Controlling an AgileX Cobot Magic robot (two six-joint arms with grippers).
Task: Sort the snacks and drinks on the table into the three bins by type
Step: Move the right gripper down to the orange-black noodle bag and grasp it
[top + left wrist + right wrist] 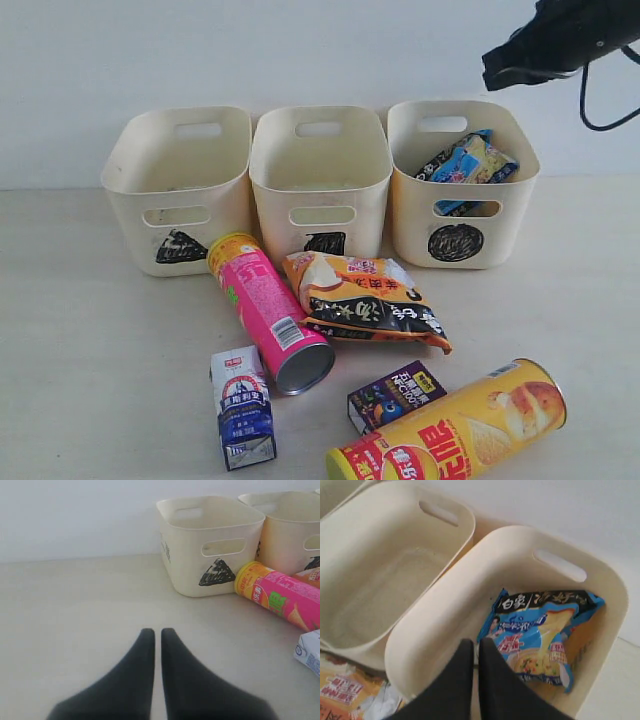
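Observation:
Three cream bins stand in a row: triangle (130, 200), square (270, 195), circle (410, 215). The blue-white packet (470, 163) lies in the circle bin. On the table (90, 330) lie the pink tube (268, 310), the orange-black packet (365, 300), the blue and white carton (243, 407), the purple carton (396, 395) and the yellow tube (450, 425). My right gripper (472, 645) hangs shut and empty above the circle bin (420, 630), over the blue-white packet (540, 630). My left gripper (154, 632) is shut and empty over bare table, short of the triangle bin (210, 545).
The right arm (555, 40) with its cable reaches in from the top right. The triangle and square bins hold nothing. The left wrist view also catches the pink tube (282, 597) and a corner of the blue and white carton (310, 652). A white wall stands behind the bins.

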